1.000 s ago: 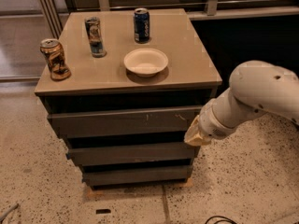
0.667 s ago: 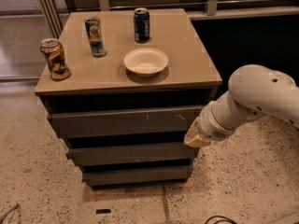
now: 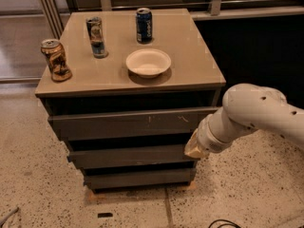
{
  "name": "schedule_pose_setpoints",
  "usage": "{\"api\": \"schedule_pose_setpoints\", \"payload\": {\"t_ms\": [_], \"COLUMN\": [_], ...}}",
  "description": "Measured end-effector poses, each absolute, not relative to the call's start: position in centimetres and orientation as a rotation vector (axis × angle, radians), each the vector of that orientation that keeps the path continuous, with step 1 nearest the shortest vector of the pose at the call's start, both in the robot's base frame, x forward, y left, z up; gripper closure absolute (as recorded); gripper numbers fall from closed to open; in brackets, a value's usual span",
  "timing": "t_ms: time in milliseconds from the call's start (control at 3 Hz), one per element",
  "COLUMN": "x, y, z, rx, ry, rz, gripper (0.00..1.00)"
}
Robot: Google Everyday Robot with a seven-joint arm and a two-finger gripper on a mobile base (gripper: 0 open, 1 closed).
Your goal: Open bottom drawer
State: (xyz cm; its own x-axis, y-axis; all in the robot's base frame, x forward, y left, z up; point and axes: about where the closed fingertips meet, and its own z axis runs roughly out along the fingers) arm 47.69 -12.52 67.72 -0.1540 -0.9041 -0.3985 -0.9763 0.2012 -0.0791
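Observation:
The cabinet has three dark grey-brown handleless drawer fronts. The bottom drawer (image 3: 140, 178) is the lowest and narrowest front, and it looks pushed in. Above it are the middle front (image 3: 128, 156) and the wide top front (image 3: 133, 123) with pale scratches. My gripper (image 3: 192, 149) is at the end of the white arm (image 3: 251, 113). It sits at the right end of the middle front, just above the bottom drawer's right corner. Its tan tip points left towards the cabinet.
On the cabinet top (image 3: 190, 65) stand a white bowl (image 3: 148, 62), a blue can (image 3: 144, 25), a slim can (image 3: 96, 37) and a brown can (image 3: 56, 60). The floor (image 3: 38, 175) is speckled. A dark wall panel (image 3: 256, 51) is at the right, and a cable (image 3: 223, 222) lies at the bottom.
My gripper has moved down and slightly left along the cabinet's right front, from the top front's level to the middle front's. The drawers have not moved.

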Motion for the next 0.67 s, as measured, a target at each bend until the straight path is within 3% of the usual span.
{"api": "schedule_pose_setpoints", "payload": {"t_ms": [667], "x": [46.2], "y": [-11.8], "z": [52.1], "rx": [-1.792], "ry": [2.094], "rz": [0.402], "gripper": [1.0]}}
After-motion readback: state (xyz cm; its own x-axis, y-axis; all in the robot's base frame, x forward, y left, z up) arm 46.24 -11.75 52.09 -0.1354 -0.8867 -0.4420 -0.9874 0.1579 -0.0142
